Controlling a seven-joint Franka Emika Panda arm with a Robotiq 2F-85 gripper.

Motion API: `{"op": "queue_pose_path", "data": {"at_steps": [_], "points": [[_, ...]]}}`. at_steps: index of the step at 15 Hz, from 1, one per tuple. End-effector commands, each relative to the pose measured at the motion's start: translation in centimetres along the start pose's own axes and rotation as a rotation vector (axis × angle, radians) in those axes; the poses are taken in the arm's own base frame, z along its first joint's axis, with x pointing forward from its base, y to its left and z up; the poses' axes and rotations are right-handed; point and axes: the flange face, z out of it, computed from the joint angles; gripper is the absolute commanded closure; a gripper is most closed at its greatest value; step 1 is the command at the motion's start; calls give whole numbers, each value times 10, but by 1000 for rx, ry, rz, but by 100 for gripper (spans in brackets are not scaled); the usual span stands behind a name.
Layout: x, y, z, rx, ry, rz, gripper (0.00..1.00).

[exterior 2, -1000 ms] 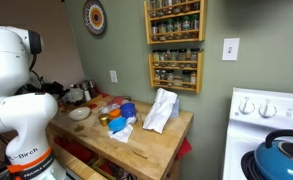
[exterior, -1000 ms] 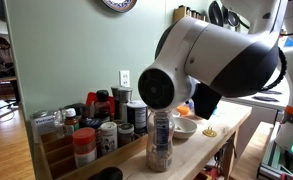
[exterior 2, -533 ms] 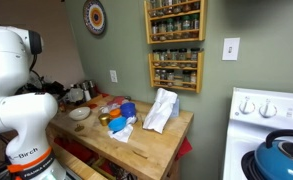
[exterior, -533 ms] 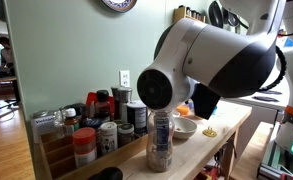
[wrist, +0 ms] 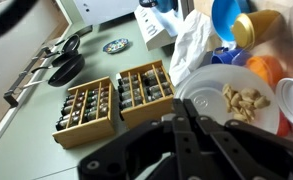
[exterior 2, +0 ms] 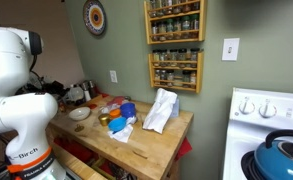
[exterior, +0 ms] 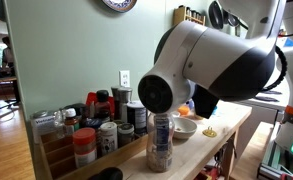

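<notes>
Wooden counter (exterior 2: 158,142) under a green wall: your gripper (wrist: 189,120) hovers above it, jaws looking pressed together with something thin between them. In the wrist view, the white dish (wrist: 211,112) of pale pieces is held in its tips, near a crumpled white cloth (wrist: 191,45).

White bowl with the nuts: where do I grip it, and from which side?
I have the white bowl by its rim, on the bare stretch facing the white cloth, from the side, with one finger inside, one outside. It looks too wide and shallow to span, and the nuts lie toward the far side, where the orange thing crowds it.
</notes>
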Motion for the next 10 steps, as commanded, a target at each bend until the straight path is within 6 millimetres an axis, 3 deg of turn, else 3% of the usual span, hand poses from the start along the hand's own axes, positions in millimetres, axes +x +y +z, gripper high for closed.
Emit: {"op": "queue_pose_path", "data": {"at_steps": [1,2,3,4,5,10], "points": [[-4,-4,2,-91,29,7,99],[-3,-1,-8,93,-4,-45,99],[-5,-6,1,-94,19,-7,99],[-4,-4,-5,47,-21,-55,99],[-6,-6,-1,-44,-10,-45,99],[-5,-6,-5,23,-15,-63,99]]}}
